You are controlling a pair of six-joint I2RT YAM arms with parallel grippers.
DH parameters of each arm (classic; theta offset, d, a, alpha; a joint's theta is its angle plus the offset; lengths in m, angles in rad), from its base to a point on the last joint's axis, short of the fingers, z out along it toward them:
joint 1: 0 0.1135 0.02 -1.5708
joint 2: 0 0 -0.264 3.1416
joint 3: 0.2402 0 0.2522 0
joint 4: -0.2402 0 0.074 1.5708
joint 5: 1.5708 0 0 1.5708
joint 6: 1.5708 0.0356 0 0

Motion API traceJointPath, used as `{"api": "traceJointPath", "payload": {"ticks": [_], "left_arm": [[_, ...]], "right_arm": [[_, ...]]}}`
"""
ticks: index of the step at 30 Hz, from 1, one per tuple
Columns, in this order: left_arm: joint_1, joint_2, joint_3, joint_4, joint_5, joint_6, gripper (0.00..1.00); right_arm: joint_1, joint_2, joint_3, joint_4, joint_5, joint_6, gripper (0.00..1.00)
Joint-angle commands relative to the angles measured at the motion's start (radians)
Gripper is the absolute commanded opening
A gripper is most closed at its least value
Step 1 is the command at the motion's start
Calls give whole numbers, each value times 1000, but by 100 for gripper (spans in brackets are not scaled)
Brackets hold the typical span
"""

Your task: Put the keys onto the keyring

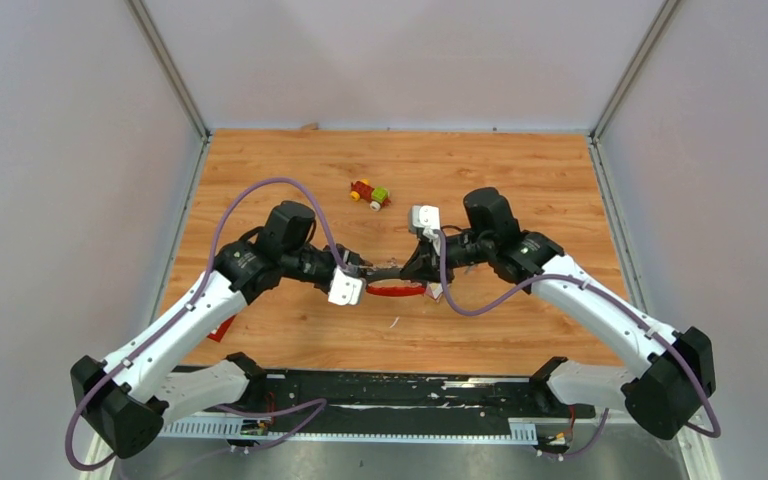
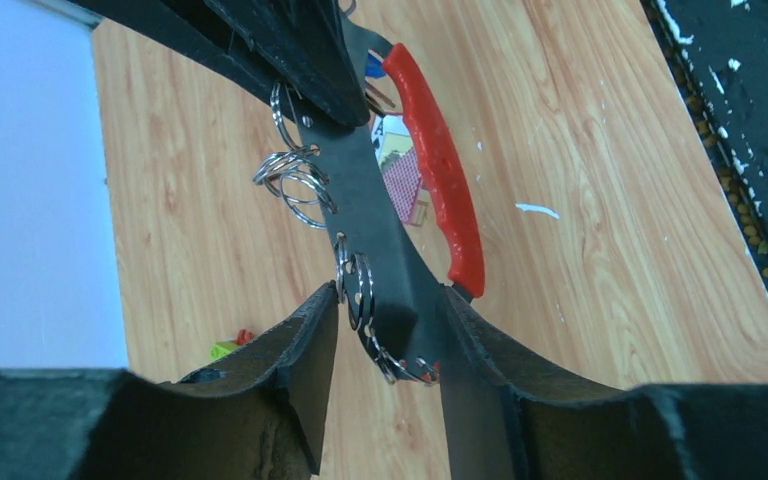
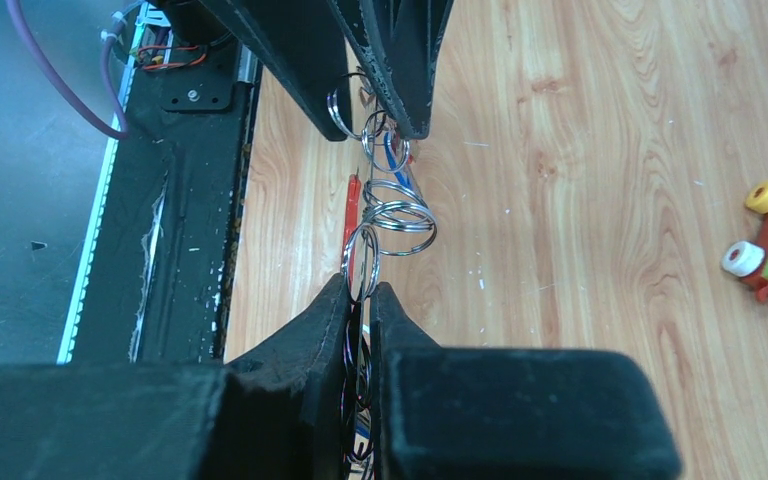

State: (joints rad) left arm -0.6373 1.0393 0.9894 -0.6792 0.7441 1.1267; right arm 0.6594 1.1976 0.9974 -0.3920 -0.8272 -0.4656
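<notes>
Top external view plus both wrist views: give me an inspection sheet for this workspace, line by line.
Surface: wooden table, with a few white specks.
Job's things: keyring spans between the two grippers, its red fob alongside the grey one and several rings chained to it. One blue key head shows near the right gripper; cannot tell whether it is threaded.
Clutter: toy car at far centre; small red item partly under the left arm; white scrap.
Grippers: left gripper partly open, straddling the grey fob; right gripper shut on the same fob.
Cables: purple cable loops along each arm, apart from the keyring.
Surroundings: pale walls; black rail at the near edge.
</notes>
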Motion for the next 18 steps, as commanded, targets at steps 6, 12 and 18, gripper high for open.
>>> {"api": "traceJointPath", "payload": {"ticks": [6, 12, 18], "left_arm": [[-11, -26, 11, -15, -56, 87, 39], [-10, -44, 58, -108, -90, 145, 60], [-11, -9, 122, -104, -46, 133, 59]], "right_arm": [[1, 26, 18, 8, -52, -23, 0], [1, 39, 19, -8, -47, -42, 0], [12, 60, 25, -32, -35, -69, 0]]}}
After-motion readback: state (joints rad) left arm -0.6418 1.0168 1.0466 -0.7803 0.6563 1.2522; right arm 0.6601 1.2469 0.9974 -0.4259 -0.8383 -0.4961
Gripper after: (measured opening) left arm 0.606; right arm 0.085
